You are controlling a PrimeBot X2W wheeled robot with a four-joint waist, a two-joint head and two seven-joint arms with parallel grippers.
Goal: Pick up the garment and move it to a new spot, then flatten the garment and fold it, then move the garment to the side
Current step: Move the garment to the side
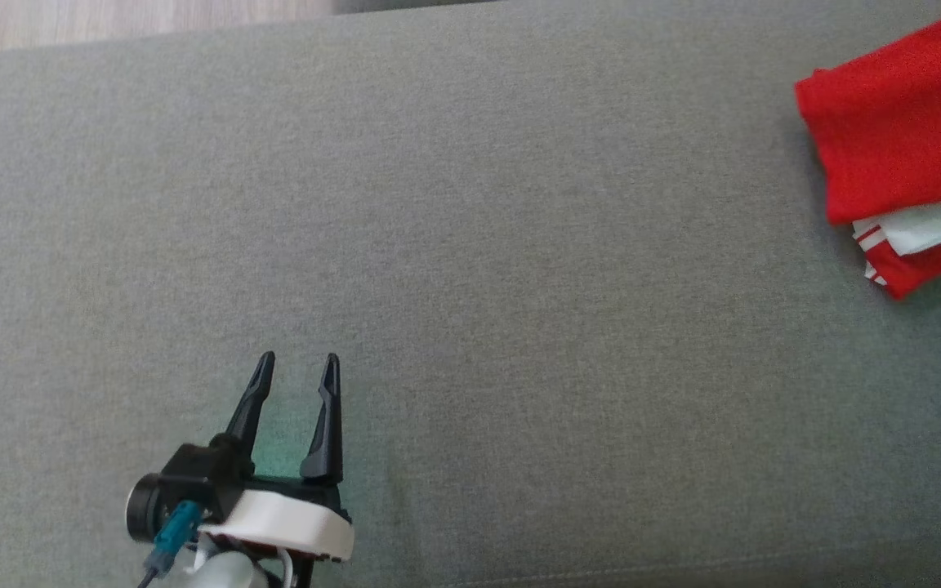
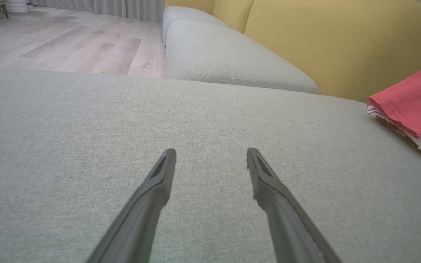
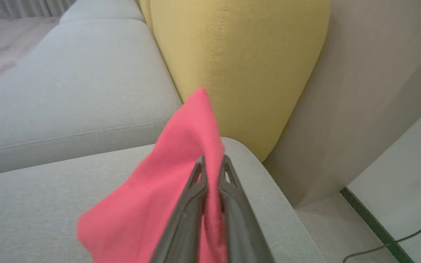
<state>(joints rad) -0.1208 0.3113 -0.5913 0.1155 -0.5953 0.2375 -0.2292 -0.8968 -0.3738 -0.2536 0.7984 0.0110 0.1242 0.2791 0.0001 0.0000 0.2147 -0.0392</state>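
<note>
The garment (image 1: 903,147) is red with white stripes and lies folded in a bundle at the far right of the grey cushion (image 1: 470,245). In the left wrist view the garment (image 2: 411,106) sits at the right edge. My right gripper (image 3: 212,164) is shut on a fold of the red garment (image 3: 170,182), which is lifted into a peak above the cushion's right end. My left gripper (image 1: 299,363) is open low on the left over bare cushion, far from the garment, with nothing between its fingers (image 2: 159,182).
Yellow back cushions (image 2: 334,40) stand behind the seat. A second grey seat cushion (image 2: 225,54) lies beyond. Wooden floor (image 2: 68,40) is past the cushion's far edge. A pale wall panel (image 3: 371,91) and a floor cable (image 3: 397,241) are at the right end.
</note>
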